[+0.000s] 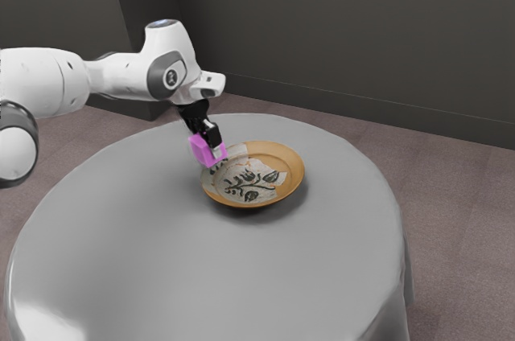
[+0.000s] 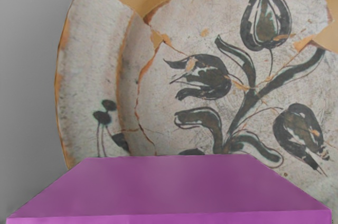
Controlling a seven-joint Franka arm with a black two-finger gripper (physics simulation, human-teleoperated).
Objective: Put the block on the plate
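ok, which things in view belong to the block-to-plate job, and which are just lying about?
Job:
- pink block, in the fingers
- flower-patterned plate

Not job items, just surroundings:
- round table, only the support
- floor
- dark wall

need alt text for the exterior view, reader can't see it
A black gripper holds a pink block close to an orange-brown plate with dark painted flowers, on a round gray table. The white robot arm reaches in from the exterior view's left.
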